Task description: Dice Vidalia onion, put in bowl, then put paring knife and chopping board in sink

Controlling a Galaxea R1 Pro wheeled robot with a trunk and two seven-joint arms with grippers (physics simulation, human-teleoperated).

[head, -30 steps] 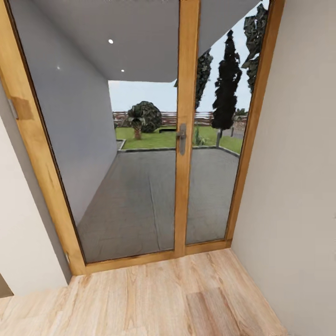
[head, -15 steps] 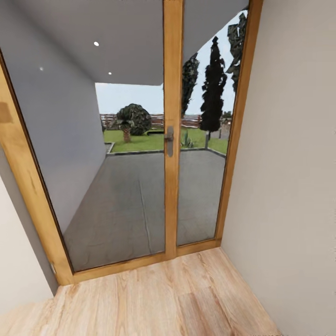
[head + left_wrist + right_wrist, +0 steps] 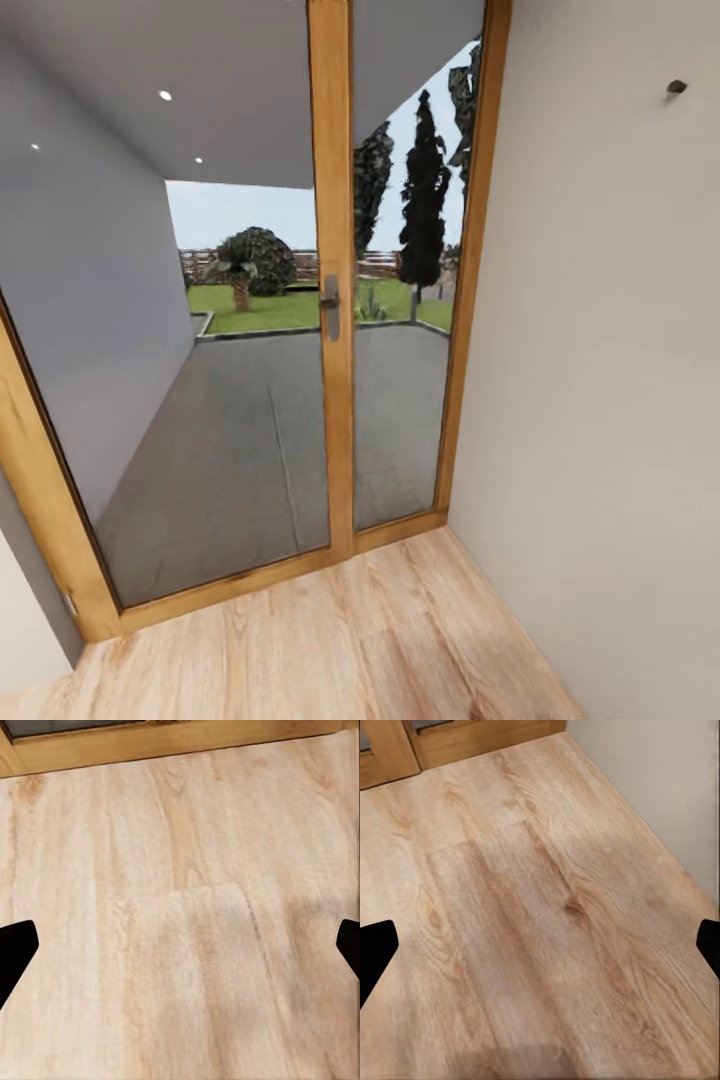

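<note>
The onion, sink, chopping board, paring knife, bowl and countertop are out of view. In the left wrist view my left gripper (image 3: 180, 952) hangs open over bare wooden floor (image 3: 187, 870), its dark fingertips (image 3: 15, 949) far apart at the picture's sides. In the right wrist view my right gripper (image 3: 540, 952) is open too, with nothing between its fingertips (image 3: 375, 949), above floor planks beside a pale wall (image 3: 660, 772).
A wood-framed glass double door (image 3: 332, 300) with a grey handle (image 3: 331, 305) stands straight ahead, with a paved terrace and garden behind it. A pale wall (image 3: 600, 400) runs close along the right, with a small dark peg (image 3: 677, 87) high up. Light wooden floor (image 3: 330, 650) lies ahead.
The whole head picture has slid left, so the camera has turned right. More of the right wall shows now, and the peg has come into view.
</note>
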